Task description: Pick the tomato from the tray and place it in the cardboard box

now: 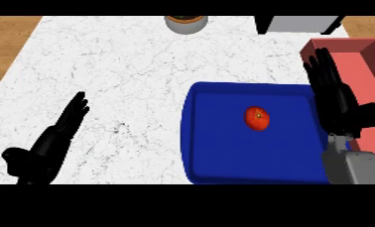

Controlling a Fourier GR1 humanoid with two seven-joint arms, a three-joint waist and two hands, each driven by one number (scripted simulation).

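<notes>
Status: tomato [257, 118] on tray [219, 161], both my hands unloaded.

The tomato lies right of centre in the blue tray on the marble counter [124, 67]. My right hand [333, 97] hovers over the tray's right edge, fingers straight, holding nothing, beside the red-walled box [351, 55]. My left hand [55, 134] rests at lower left, fingers extended.

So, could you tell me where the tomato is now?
In the head view, the tomato lies on the blue tray, right of centre, just left of the right hand.
</notes>
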